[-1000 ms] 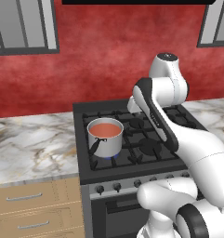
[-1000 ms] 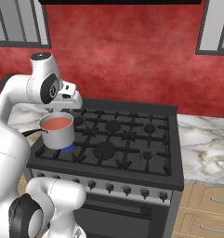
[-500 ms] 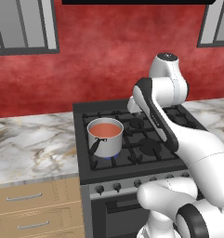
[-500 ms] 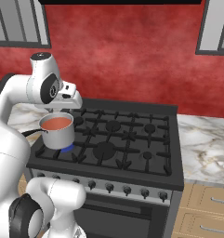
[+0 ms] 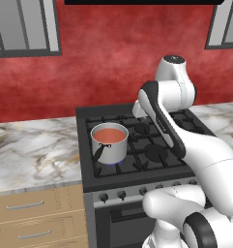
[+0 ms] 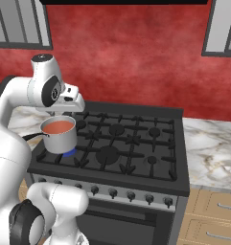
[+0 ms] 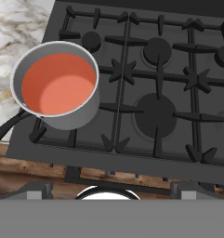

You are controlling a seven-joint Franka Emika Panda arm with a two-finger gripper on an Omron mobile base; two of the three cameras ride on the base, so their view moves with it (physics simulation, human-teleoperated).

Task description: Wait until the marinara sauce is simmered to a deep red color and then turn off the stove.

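Above the stove (image 7: 178, 83), the pincer (image 7: 108, 188) hangs spread wide, empty, touching nothing.

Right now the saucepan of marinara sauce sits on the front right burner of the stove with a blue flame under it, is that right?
Not quite: the saucepan of marinara sauce sits on the stove's front left burner, as the left base view shows. The blue flame under it is right.

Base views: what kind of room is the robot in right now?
A kitchen, rendered: a black gas stove with a saucepan of marinara sauce on it, marble counter and wooden drawers alongside.
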